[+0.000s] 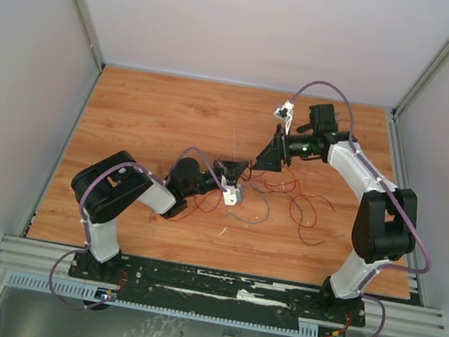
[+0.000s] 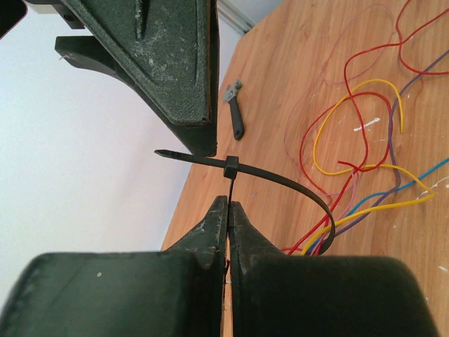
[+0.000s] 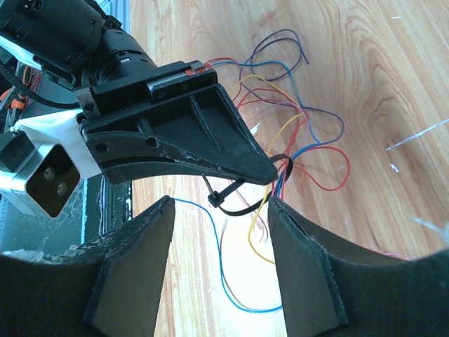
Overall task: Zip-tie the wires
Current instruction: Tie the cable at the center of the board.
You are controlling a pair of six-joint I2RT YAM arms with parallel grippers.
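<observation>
The wires [image 1: 305, 200] lie as a loose tangle of red, yellow, blue and purple strands on the wooden table. The black zip tie [image 2: 280, 181] is looped around a bunch of the wires [image 2: 349, 168], and its tail is threaded through its head. My left gripper [image 2: 229, 205] is shut on the strap just below the head. My right gripper [image 3: 221, 210] is open, jaws wide apart, with the zip tie [image 3: 216, 199] just beyond its fingertips and nothing gripped. The two grippers meet at mid-table, left gripper [image 1: 231, 170] facing right gripper [image 1: 267, 156].
A short black tool with a grey head [image 2: 236, 116] lies on the wood beyond the zip tie. White walls enclose the table on three sides. Purple robot cables arc over both arms.
</observation>
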